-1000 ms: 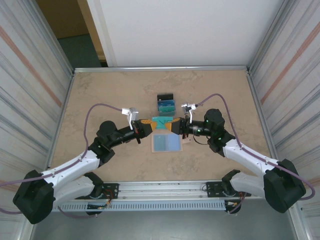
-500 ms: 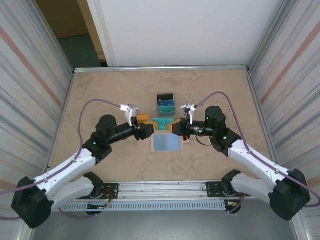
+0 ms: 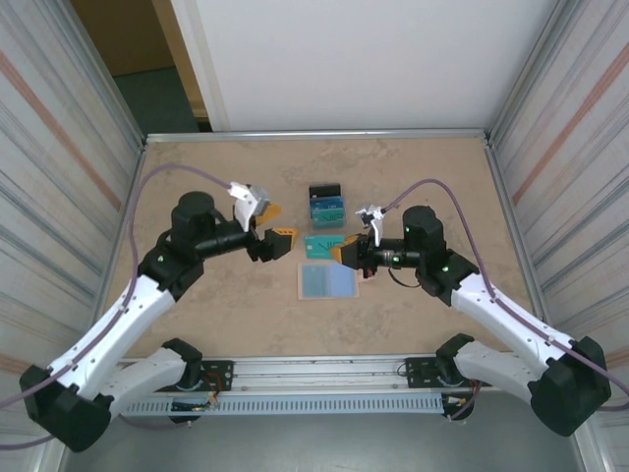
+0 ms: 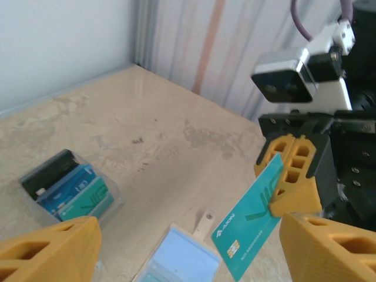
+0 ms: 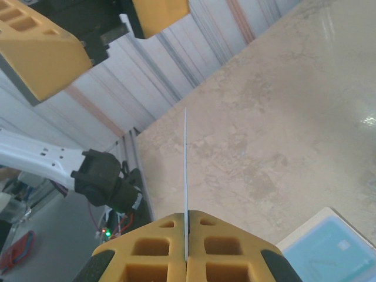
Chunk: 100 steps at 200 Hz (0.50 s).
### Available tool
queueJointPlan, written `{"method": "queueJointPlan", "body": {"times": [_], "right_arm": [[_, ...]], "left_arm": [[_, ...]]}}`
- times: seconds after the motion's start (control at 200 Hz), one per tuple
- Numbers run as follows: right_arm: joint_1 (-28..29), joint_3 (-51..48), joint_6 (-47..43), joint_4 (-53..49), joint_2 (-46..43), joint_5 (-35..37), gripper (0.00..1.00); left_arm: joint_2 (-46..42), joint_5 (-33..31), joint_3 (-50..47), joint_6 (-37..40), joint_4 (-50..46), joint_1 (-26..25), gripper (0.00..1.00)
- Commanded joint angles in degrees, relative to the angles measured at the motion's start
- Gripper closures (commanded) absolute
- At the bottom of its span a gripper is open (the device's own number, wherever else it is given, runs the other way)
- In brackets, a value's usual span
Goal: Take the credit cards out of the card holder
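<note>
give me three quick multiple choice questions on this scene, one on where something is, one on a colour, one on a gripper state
1. Where is the card holder?
A) lying open near the middle of the table
B) at the far left corner
C) at the far right corner

2. What colour is the card in the right gripper?
A) black
B) red
C) teal-green

3. How is the left gripper?
A) shut on the card
B) open, holding nothing
C) shut on the card holder

Key: 1 A, its pale blue lining faces up mid-table; 2 C, the left wrist view shows its teal face; 3 B, its fingers stand apart, off the card.
</note>
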Motion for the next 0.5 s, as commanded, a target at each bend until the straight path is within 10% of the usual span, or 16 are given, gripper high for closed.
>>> {"method": "queueJointPlan", "body": {"times": [0.0, 0.496], "right_arm": [[0.51, 2.63, -2.12, -1.52, 1.46, -2.81, 1.0], [2.59, 5.97, -4.6, -2.64, 5.16, -3.43, 1.0]], "left_arm": [[4.98, 9.61, 4.04, 9.42, -7.42, 0.24, 0.25], [21.37, 19.75, 18.8, 28.44, -27.81, -1.51, 0.59]]}}
